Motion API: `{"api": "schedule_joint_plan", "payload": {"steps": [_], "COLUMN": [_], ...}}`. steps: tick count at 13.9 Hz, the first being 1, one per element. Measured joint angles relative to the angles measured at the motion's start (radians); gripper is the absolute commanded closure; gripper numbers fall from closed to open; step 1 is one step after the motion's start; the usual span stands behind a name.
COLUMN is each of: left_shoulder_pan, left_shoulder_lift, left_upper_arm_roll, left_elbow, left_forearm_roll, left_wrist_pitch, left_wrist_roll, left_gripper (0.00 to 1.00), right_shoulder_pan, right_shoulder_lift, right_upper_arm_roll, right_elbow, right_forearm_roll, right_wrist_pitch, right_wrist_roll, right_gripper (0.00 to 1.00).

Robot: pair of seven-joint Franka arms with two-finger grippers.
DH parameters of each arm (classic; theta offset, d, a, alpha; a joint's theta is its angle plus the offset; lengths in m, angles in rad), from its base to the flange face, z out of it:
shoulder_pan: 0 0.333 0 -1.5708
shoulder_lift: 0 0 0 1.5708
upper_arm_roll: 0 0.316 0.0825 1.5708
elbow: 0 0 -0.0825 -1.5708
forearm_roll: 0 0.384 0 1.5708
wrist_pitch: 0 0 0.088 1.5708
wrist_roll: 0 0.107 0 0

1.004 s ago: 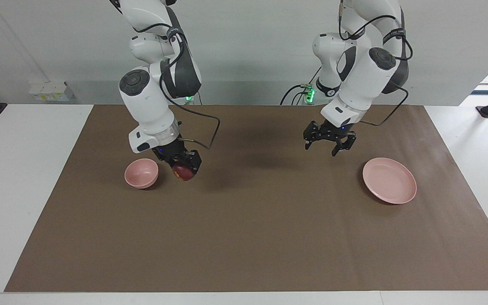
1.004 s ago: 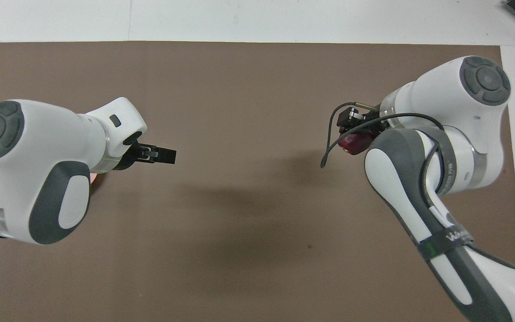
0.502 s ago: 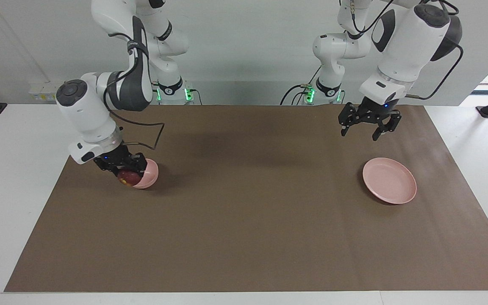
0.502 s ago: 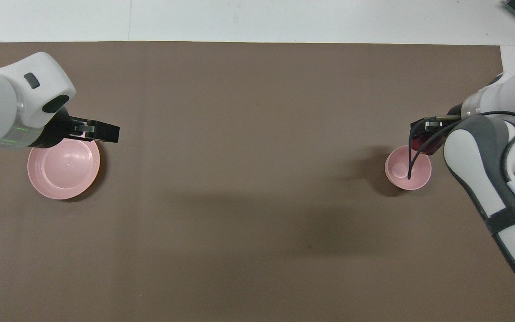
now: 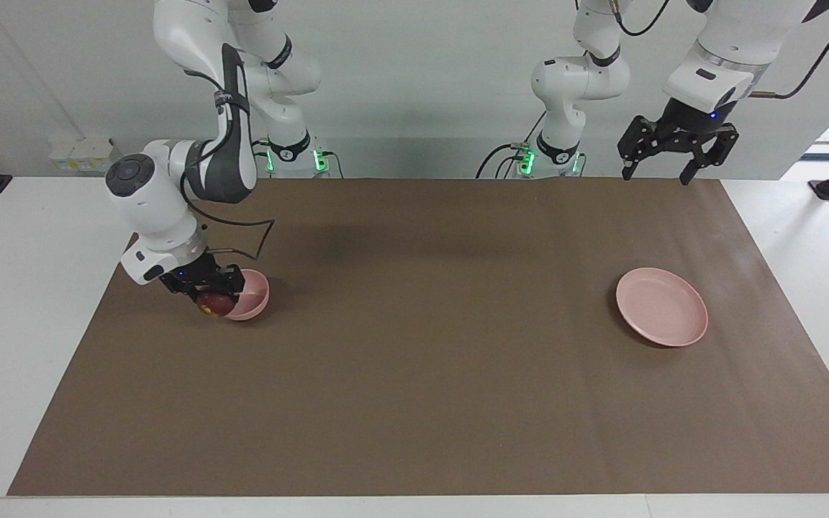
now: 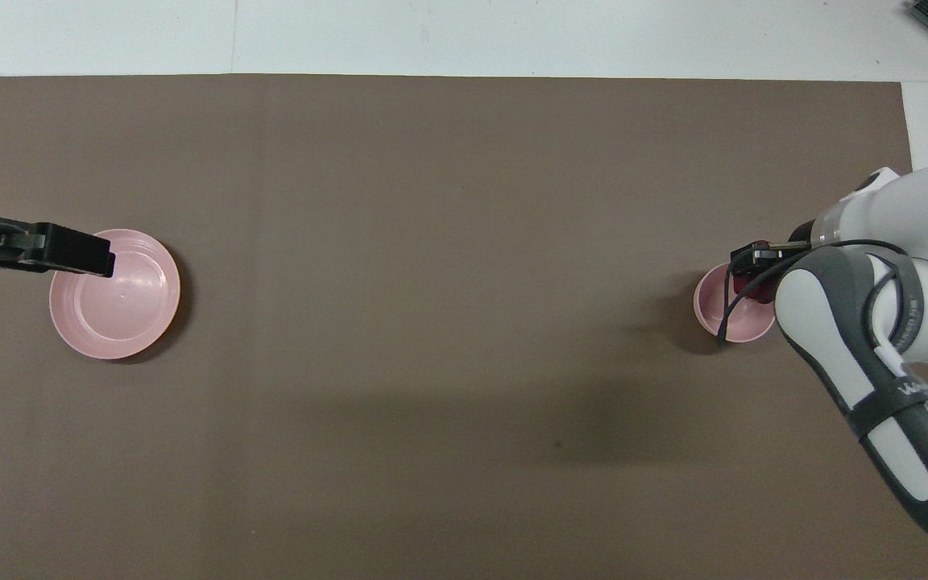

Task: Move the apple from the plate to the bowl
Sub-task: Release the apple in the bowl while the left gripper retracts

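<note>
R gripper (image 5: 211, 296) clamped on apple (image 5: 217, 305) — hangs over bowl (image 5: 252, 295) rim at R arm's end, prob. not centred. L gripper (image 5: 676, 151) spread wide, empty, waits high by plate (image 5: 663, 316).

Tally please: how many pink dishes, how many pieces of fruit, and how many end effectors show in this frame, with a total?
Pink dishes: 2 (plate, bowl)
Fruit: 1 (apple, held by the right end effector at the bowl)
End effectors: 2 (the right one, and the left end effector, raised and open)
Total: 5
</note>
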Motion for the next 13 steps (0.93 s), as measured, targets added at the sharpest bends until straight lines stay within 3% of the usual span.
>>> {"api": "schedule_joint_plan", "payload": {"steps": [4, 5, 6, 7, 11, 13], "left_shoulder_pan": [0.002, 0.008, 0.018, 0.029, 0.056, 0.067], "left_shoulder_lift": [-0.031, -0.037, -0.040, -0.040, -0.040, -0.040], "left_upper_arm_roll": [-0.002, -0.002, -0.001, -0.001, -0.001, 0.000], "left_elbow": [0.006, 0.006, 0.006, 0.005, 0.002, 0.002], "left_forearm_roll": [0.028, 0.028, 0.028, 0.028, 0.028, 0.027], "left_wrist_pitch": [-0.026, -0.028, -0.029, -0.029, -0.033, -0.033], "left_wrist_roll": [-0.002, -0.002, -0.002, -0.002, -0.002, -0.002], "left_gripper": [0.00, 0.00, 0.00, 0.00, 0.00, 0.00], "right_shoulder_pan": [0.022, 0.018, 0.014, 0.012, 0.011, 0.008], "right_shoulder_lift": [-0.037, -0.039, -0.038, -0.035, -0.027, -0.029], "right_upper_arm_roll": [-0.002, -0.003, -0.003, -0.003, -0.003, -0.003], "right_elbow": [-0.074, -0.096, -0.118, -0.134, -0.108, -0.048], "right_forearm_roll": [-0.002, -0.004, -0.004, -0.005, -0.009, -0.021], "right_wrist_pitch": [0.006, 0.028, 0.054, 0.071, 0.063, -0.002], "right_wrist_roll": [0.031, 0.031, 0.031, 0.031, 0.030, 0.009], "right_gripper": [1.00, 0.94, 0.43, 0.00, 0.00, 0.00]}}
